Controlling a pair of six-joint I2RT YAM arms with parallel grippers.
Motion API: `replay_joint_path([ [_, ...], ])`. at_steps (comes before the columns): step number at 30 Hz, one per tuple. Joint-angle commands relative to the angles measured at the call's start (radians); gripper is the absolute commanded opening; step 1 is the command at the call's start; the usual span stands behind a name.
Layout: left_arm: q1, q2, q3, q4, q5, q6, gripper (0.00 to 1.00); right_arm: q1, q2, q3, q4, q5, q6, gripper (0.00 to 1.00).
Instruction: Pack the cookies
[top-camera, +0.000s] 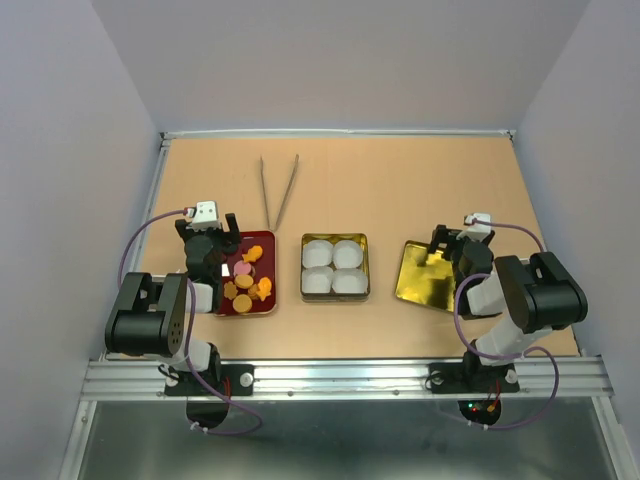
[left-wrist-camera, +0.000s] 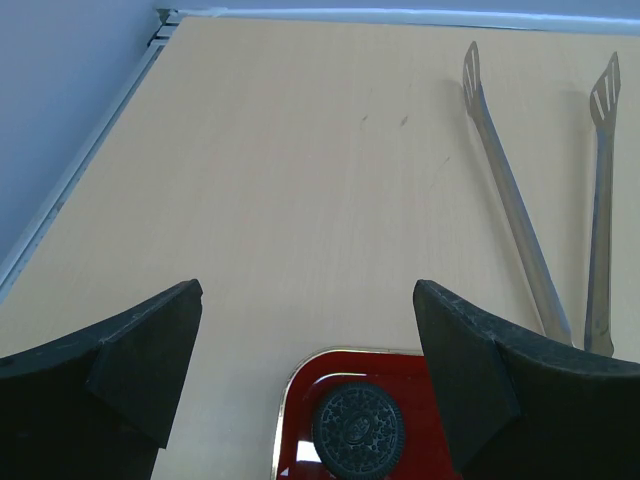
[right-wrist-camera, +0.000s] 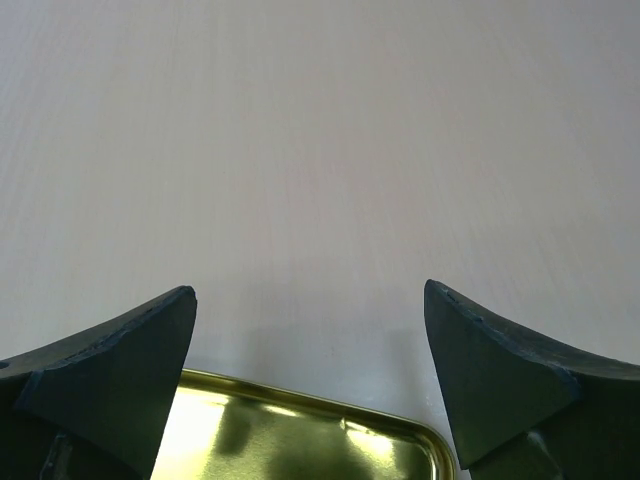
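Observation:
Several orange and pink cookies (top-camera: 245, 282) lie on a red tray (top-camera: 272, 303) at the left. One dark round cookie (left-wrist-camera: 358, 432) lies in the tray's far left corner (left-wrist-camera: 300, 385), seen in the left wrist view. My left gripper (top-camera: 222, 226) is open and empty over the tray's far end; its fingertips (left-wrist-camera: 165, 330) stand wide to either side of the dark cookie. My right gripper (top-camera: 448, 240) is open and empty over the far edge of a gold lid (top-camera: 425, 280). A tin (top-camera: 335, 297) holding several white paper cups stands in the middle.
Metal tongs (top-camera: 280, 190) lie on the table beyond the red tray, also in the left wrist view (left-wrist-camera: 515, 200). The gold lid's far rim (right-wrist-camera: 300, 405) shows under the right gripper. White walls close in the table at left, back and right.

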Motion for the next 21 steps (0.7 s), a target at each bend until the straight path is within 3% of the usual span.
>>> replay_joint_path([
  [1,0.003,-0.022,0.000,0.241,0.000,0.003,0.99,-0.002,-0.009,0.004,0.107,-0.037,-0.025,1.00],
  [8,0.003,-0.022,0.000,0.241,0.000,0.003,0.99,-0.004,-0.009,0.003,0.109,-0.029,-0.022,1.00],
  [10,0.001,-0.020,0.001,0.241,0.000,0.003,0.99,-0.002,0.011,0.024,0.107,0.158,0.042,1.00],
  [16,0.001,-0.022,0.000,0.243,0.000,0.003,0.99,0.007,-0.091,0.003,0.103,0.126,0.015,1.00],
  [18,0.001,-0.022,0.001,0.241,0.000,0.003,0.99,0.024,-0.188,0.039,-0.094,0.217,0.024,1.00],
  [21,0.003,-0.020,0.000,0.243,0.000,0.003,0.99,0.024,-0.331,0.118,-0.269,0.201,0.009,1.00],
])
